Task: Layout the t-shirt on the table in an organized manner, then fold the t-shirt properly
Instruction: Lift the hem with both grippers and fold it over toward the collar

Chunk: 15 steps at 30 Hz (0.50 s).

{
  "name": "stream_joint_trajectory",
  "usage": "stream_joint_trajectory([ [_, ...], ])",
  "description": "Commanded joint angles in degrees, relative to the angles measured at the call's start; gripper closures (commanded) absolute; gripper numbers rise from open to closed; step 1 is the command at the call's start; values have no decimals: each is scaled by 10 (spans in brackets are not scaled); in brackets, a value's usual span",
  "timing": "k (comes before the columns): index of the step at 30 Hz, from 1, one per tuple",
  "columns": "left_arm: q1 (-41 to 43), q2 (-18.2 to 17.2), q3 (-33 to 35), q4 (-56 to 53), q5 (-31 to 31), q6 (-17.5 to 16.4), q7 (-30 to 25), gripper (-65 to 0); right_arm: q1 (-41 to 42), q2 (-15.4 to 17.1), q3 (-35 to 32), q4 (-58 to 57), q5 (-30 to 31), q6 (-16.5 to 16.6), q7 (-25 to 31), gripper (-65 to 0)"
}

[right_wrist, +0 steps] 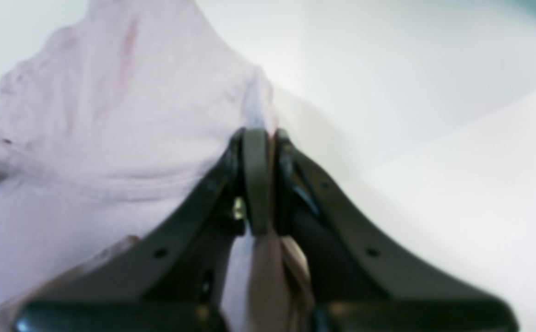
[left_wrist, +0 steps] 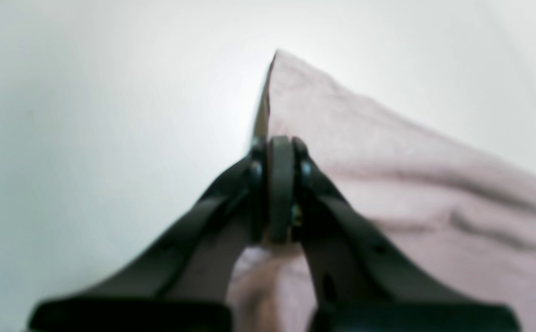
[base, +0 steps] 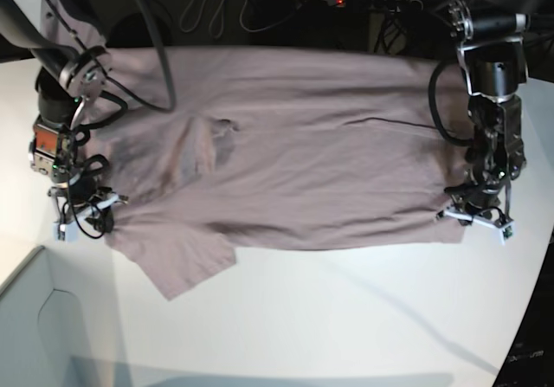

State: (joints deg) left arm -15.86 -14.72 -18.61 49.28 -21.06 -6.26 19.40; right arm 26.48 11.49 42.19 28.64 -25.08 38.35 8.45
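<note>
The t-shirt (base: 294, 145) lies spread wide across the white bench (base: 346, 318), stretched between the two pincers, so the laying-out part looks almost done. The body is mostly flat, but there is a bunched wrinkle near the collar, and one short sleeve sticks out at an angle just below the right pincer (base: 85, 214). No fold is made yet; in my judgement, all the folding steps are left, and some smoothing also.

The left pincer (left_wrist: 281, 143) is closed tight on the cloth. In the left wrist view a corner of the pink fabric rises straight up from between its jaws to a point, and the rest of the shirt goes away to one side of it, with soft creases. More fabric shows behind the jaws, toward the wrist. On the other side of this pincer there is only bare bench.

The right pincer (right_wrist: 259, 138) is closed tight as well, with a pinch of the shirt edge between its jaws. The fabric spreads out from it to one side and ahead, and a thin bundle of cloth hangs behind the jaws. The white surface lies on its other side.

Both pincers sit low, at the opposite ends of the shirt, each at an edge of it.
</note>
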Motion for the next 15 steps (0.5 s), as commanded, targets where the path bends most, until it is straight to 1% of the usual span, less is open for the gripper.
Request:
stream_joint_trajectory([
  [1, -5, -9, -1, 23, -9, -2, -15, 0, 6, -2, 10, 26, 9, 17, 16, 0],
  [3, 2, -9, -1, 44, -20, -2, -15, 0, -10, -15, 21, 69, 9, 17, 15, 0],
  [12, 35, -9, -1, 113, -66, -1, -15, 0, -88, -82, 22, 250, 10, 17, 18, 0],
  [15, 55, -9, -1, 145, -83, -1, -15, 0, -126, -94, 16, 314, 54, 17, 15, 0],
])
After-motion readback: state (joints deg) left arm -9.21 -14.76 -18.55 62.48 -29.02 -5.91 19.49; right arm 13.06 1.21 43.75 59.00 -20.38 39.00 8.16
